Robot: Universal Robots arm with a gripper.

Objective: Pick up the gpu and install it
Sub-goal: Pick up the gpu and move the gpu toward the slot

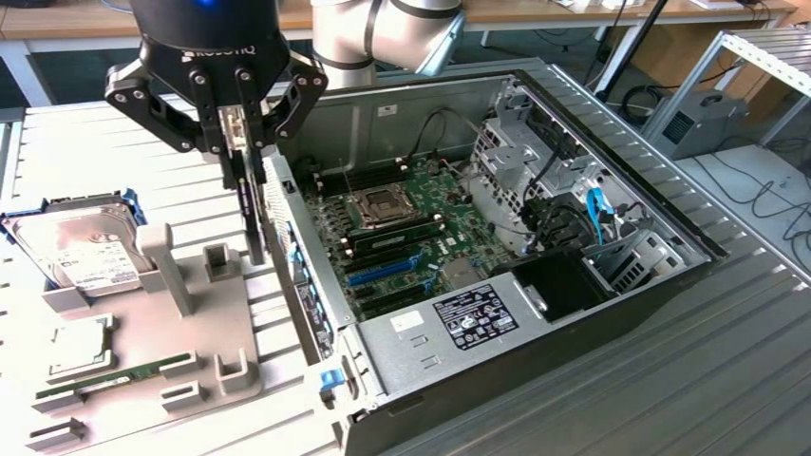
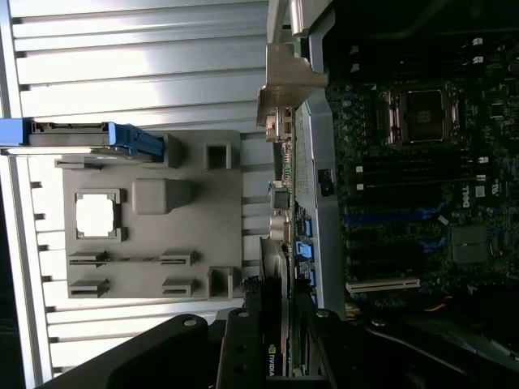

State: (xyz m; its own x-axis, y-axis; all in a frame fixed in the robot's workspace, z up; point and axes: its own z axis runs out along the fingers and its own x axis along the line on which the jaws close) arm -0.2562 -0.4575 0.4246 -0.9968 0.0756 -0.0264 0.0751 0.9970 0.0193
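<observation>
The gripper (image 2: 277,320) pinches the gpu (image 2: 274,271) edge-on between its black fingers (image 2: 242,340), and the card's silvery bracket (image 2: 282,89) is at its far end. The card runs along the case wall (image 2: 318,154), between the grey parts fixture (image 2: 154,162) and the motherboard (image 2: 405,243). A blue-framed hard drive (image 2: 89,136) stands at the fixture's edge. A CPU (image 2: 96,216) sits in a square recess of the fixture.

Black gpu (image 1: 257,223) with a silvery metal edge, in a black gripper (image 1: 242,176). The computer case (image 1: 571,344) is black outside and bare grey within, and its dark green motherboard (image 1: 438,223) is striped with blue slots (image 1: 380,269). On the pale grey tray (image 1: 165,332) are a silver hard drive (image 1: 79,242), white-labelled and blue-bracketed, and a green RAM stick (image 1: 114,377).
</observation>
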